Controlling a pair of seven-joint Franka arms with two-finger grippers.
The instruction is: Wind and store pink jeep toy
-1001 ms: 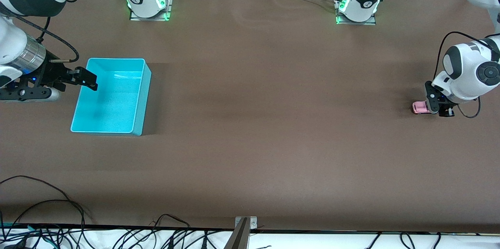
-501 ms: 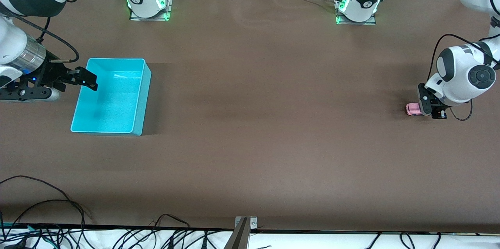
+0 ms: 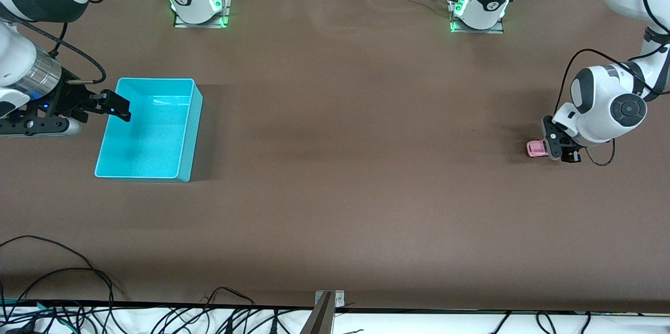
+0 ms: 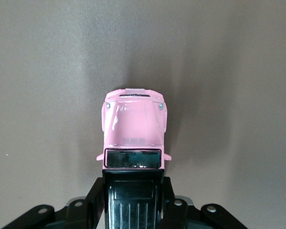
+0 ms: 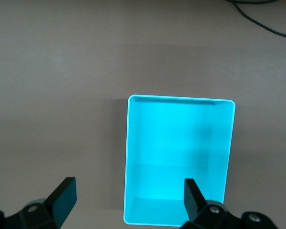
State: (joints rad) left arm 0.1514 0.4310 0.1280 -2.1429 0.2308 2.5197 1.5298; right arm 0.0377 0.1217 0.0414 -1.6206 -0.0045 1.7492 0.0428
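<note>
My left gripper (image 3: 554,146) has its fingers squeezed on the back of the pink jeep toy (image 3: 536,148), which sits on the table (image 3: 335,166) at my left arm's end. My right gripper (image 3: 112,106) waits over the edge of the turquoise bin (image 3: 180,130), fingers wide and holding nothing. I think the winding is in hand, and the jeep has yet to go in the bin, which has nothing in it.

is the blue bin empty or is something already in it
Empty. The blue bin shows only its bare floor, and the pink toy car sits gripped by the left gripper near the left arm's end of the table.
</note>
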